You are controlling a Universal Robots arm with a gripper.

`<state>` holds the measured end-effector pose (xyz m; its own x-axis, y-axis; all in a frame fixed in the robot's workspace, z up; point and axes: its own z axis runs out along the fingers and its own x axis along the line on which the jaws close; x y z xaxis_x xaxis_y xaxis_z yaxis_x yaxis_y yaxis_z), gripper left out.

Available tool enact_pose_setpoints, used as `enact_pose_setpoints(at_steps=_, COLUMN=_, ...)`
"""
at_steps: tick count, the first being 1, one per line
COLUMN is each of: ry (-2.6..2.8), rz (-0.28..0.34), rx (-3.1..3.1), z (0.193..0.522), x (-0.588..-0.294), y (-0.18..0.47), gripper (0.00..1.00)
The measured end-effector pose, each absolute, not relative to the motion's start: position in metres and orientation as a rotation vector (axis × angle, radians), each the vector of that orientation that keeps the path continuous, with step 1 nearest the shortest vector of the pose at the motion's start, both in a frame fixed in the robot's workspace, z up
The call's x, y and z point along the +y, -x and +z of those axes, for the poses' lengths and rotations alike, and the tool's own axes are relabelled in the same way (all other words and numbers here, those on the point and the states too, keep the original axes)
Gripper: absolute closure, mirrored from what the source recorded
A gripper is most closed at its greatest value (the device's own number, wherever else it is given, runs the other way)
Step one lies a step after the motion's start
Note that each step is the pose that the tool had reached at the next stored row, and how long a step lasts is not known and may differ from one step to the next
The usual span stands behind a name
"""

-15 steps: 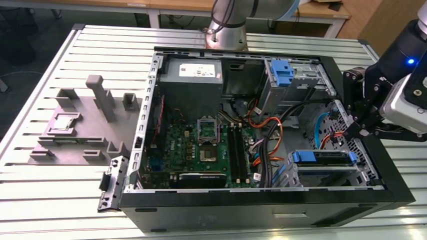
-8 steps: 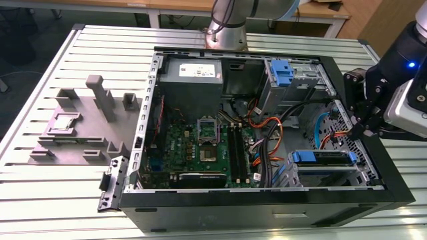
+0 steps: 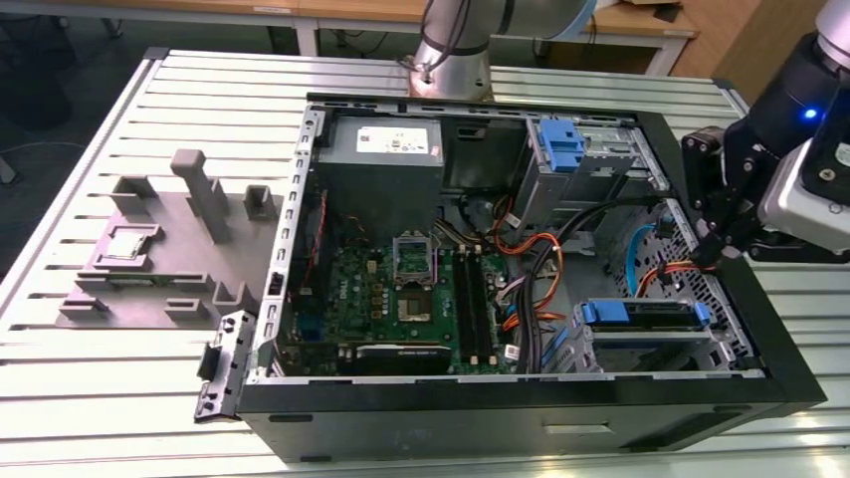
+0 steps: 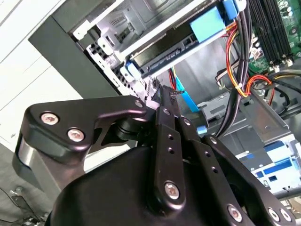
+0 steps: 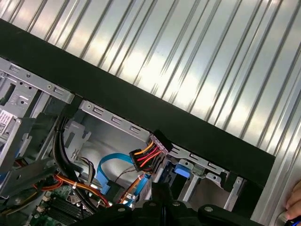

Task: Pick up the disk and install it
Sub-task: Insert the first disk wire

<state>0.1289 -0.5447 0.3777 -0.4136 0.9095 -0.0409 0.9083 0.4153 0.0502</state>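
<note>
Claw [image 4: 162, 96] looks clenched in second wrist view; exterior view shows disk [image 3: 647, 315] inside case [image 3: 531, 420].

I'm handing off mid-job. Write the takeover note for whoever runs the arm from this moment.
Hand: shut, holding nothing, above the right-hand edge of the open black computer case, close to the drive's connector end.
Disk: the silver-grey hard drive in its blue plastic bracket sits in the metal drive cage on the exterior view's right.
Done: drive already in the cage.
Left: full seating cannot be judged.
Caution: a person's fingers are at the slatted metal table.
</note>
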Motion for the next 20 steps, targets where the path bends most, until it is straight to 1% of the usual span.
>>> enact_pose_setpoints(at_steps=20, ry=-1.528, rz=0.031, rx=2.647, z=0.372, x=-0.5362, y=-0.1358, gripper=0.9)
